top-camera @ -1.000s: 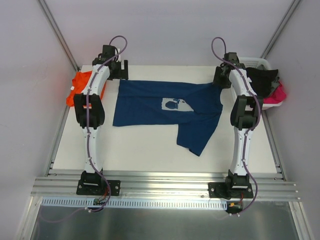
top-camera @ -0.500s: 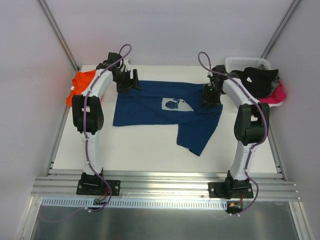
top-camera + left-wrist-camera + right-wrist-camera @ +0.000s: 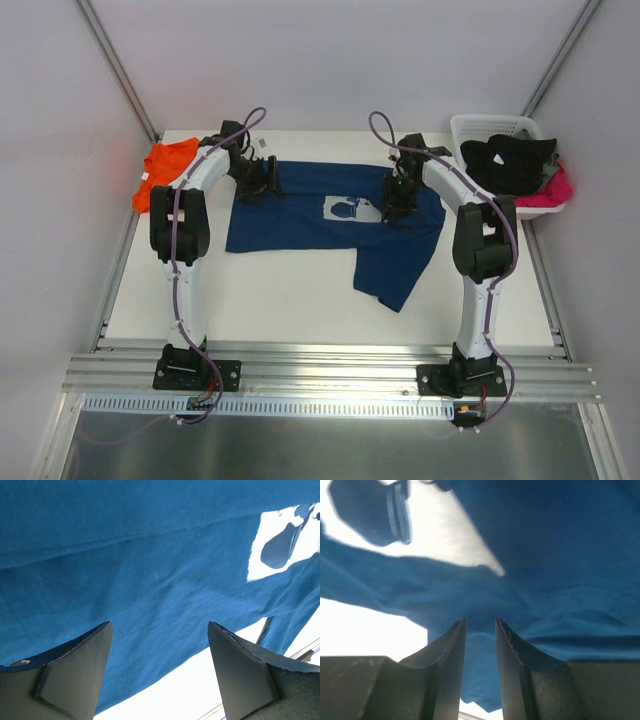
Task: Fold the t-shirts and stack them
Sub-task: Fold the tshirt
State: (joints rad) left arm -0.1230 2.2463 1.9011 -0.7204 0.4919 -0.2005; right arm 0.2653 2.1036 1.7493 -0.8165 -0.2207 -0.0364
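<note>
The navy t-shirt (image 3: 300, 205) was spread flat on the white table (image 3: 280, 300), in its far half. In the top view its long axis was laid from 9 o'clock to 3 o'clock. One loose portion was trailed off the right end toward 5 o'clock. Its pale print (image 3: 345, 208) was seen face up near the middle. Which end held the collar could not be told.

The left gripper (image 3: 262, 180) was held over the shirt's far left corner, at about 10 o'clock from the print. Its fingers (image 3: 80, 665) were spread wide above the cloth with nothing between them. The right gripper (image 3: 397, 205) was set just right of the print, at 3 o'clock. Its fingers (image 3: 447, 670) were drawn to a narrow gap over a wrinkle. Whether any cloth was pinched could not be told.

The orange t-shirt (image 3: 165, 172) was bunched at the table's far left corner, apart from the navy one. A white basket (image 3: 490, 125) of dark and pink clothes was placed off the far right corner.
</note>
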